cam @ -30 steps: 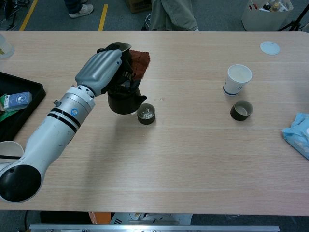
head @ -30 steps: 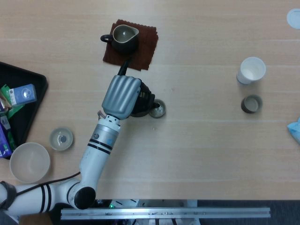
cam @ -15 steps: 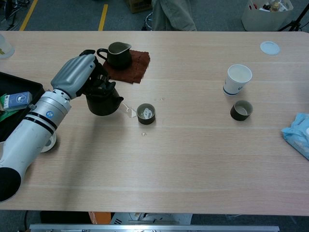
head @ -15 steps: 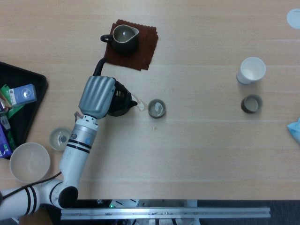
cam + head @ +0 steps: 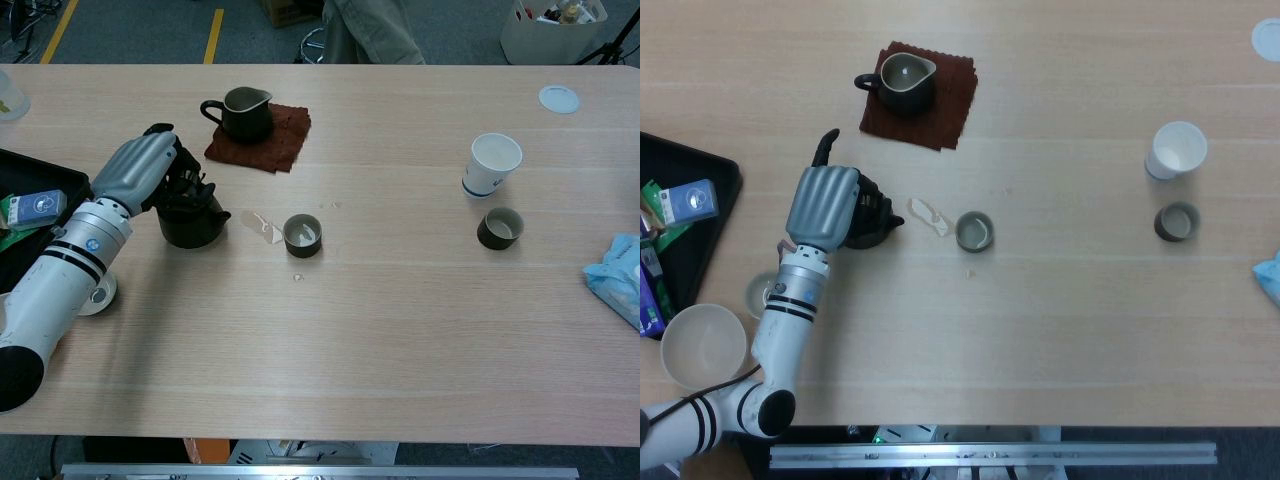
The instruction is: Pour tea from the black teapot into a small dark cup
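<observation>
Left hand (image 5: 823, 205) wrapped over the black teapot (image 5: 872, 218), fingers curled around its body and handle; pot upright and held just above the worktop (image 5: 1060, 330), spout turned toward three o'clock. Same grip seen from the chest view: left hand (image 5: 140, 172) draped over the black teapot (image 5: 192, 222), a black finger sticking up past the knuckles toward twelve o'clock. Right hand outside both views.

Small dark cup (image 5: 975, 231) standing upright at three o'clock from the teapot, near but apart from it; in the chest view the small dark cup (image 5: 302, 235) with a pale glint inside. Between pot and cup, a pale wet spill (image 5: 931, 216) on the wood, plus a tiny speck just at six o'clock of the cup.

At twelve o'clock of the teapot, a dark pitcher (image 5: 902, 81) sitting on a brown cloth (image 5: 950, 105). Well off at three o'clock, a white paper cup (image 5: 1176, 150) with a second dark cup (image 5: 1176, 221) just at its six o'clock. At nine o'clock, a black tray (image 5: 710, 215) holding packets. Toward seven o'clock of the hand, a small round dish (image 5: 762, 297) partly hidden by the forearm, and a pale bowl (image 5: 702, 345) nearer the worktop's edge. Light blue cloth (image 5: 614, 275) at the far three o'clock edge; white lid (image 5: 558, 97) at two o'clock.
</observation>
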